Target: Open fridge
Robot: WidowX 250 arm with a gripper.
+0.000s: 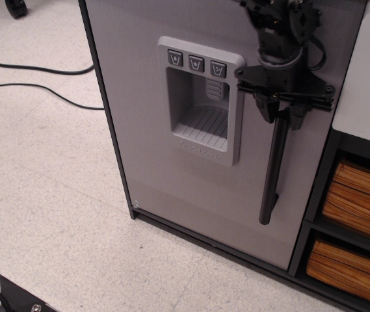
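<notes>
Jaws closing around the top of the fridge handle, door not yet open.

Jaws are sitting one on each side of the handle's upper end, narrow gap, looking clamped on the bar or nearly so; actual contact is hard to confirm from this angle. The gripper is hanging from above, fingers pointing down the door face. The fridge is filling the middle of the view, grey door flush in its black frame, dispenser recess just left of the gripper. The handle's long axis is running vertically down the door, slightly tilted in view, lower end free well below the jaws. It is sitting near the door's right edge, beside the shelf unit, so the pull is probably going outward from the door face, swinging about the left edge.
</notes>
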